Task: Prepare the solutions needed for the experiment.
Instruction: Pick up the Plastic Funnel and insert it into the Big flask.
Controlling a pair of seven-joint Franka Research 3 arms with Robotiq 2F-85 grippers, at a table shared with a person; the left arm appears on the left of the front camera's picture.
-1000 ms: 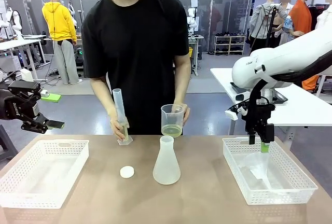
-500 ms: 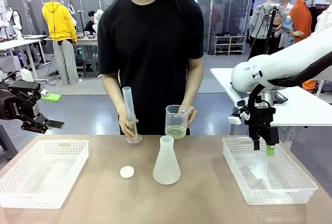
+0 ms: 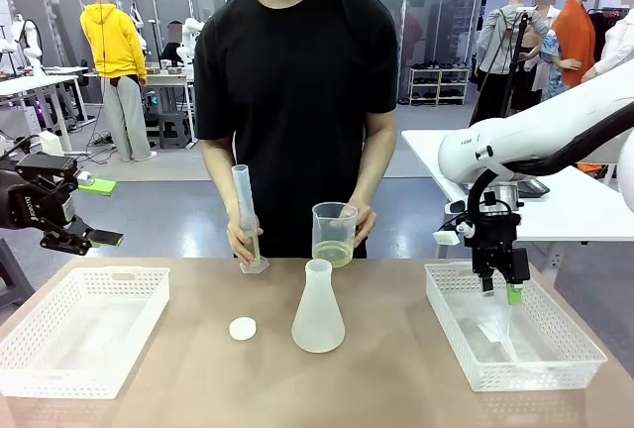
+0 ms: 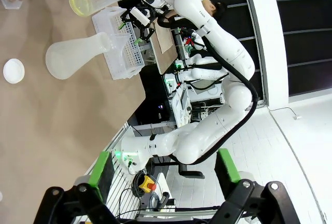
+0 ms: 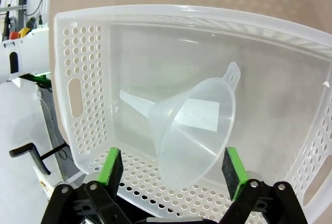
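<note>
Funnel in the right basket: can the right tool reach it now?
Probably yes: the right tool hangs open above the funnel lying on its side in the white basket, nothing between them.

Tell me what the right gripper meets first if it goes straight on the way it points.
Most likely the clear funnel, lying on its side in the white basket, its wide rim between the open fingers of the right gripper. Past it comes the basket floor. The gap is hard to judge.
</note>
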